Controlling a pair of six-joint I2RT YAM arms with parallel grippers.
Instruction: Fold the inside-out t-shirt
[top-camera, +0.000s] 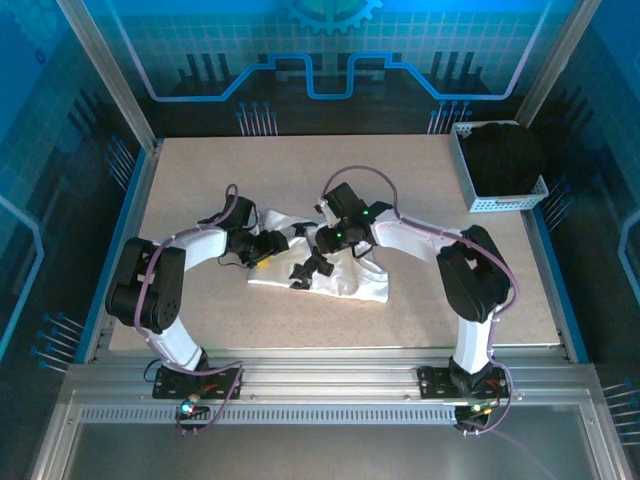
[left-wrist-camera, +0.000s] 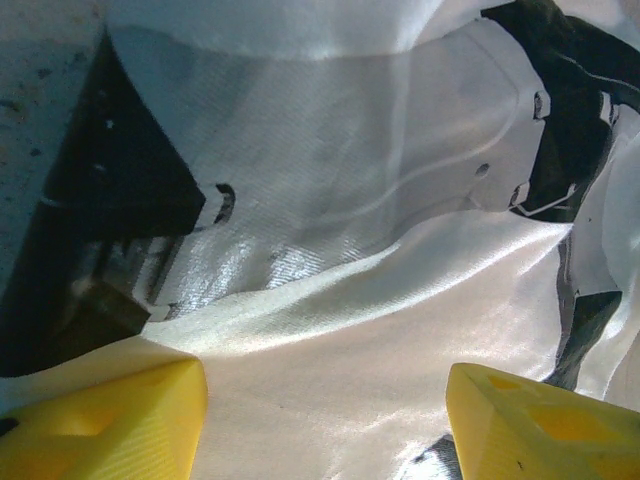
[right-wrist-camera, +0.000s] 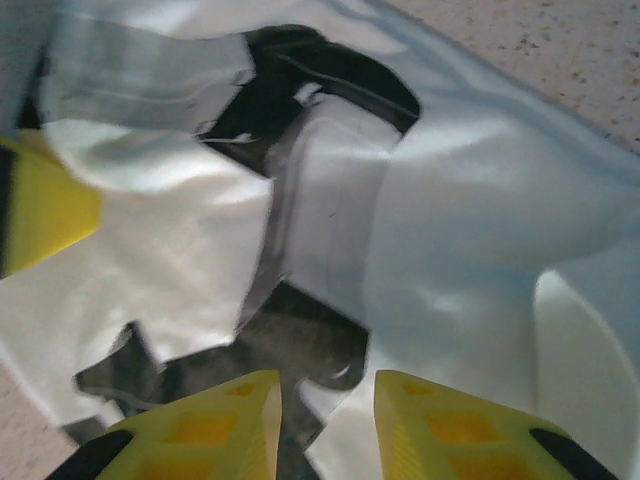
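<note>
The inside-out t-shirt (top-camera: 340, 280) lies crumpled and white in the middle of the table. My left gripper (top-camera: 268, 252) is at its left end. In the left wrist view its yellow fingers (left-wrist-camera: 100, 425) stand wide apart, and the left gripper (left-wrist-camera: 325, 420) is open over a smooth fold of the t-shirt (left-wrist-camera: 330, 330). My right gripper (top-camera: 327, 241) hovers over the shirt's middle. In the blurred right wrist view the right gripper (right-wrist-camera: 328, 405) has a narrow gap between its fingers, above the black print on the t-shirt's white cloth. Nothing is visibly pinched.
A white mesh basket (top-camera: 505, 203) holding a black garment (top-camera: 500, 158) stands at the table's back right corner. Bare speckled tabletop (top-camera: 200, 170) surrounds the shirt. A yellow finger of the left gripper (right-wrist-camera: 40, 210) shows at the left of the right wrist view.
</note>
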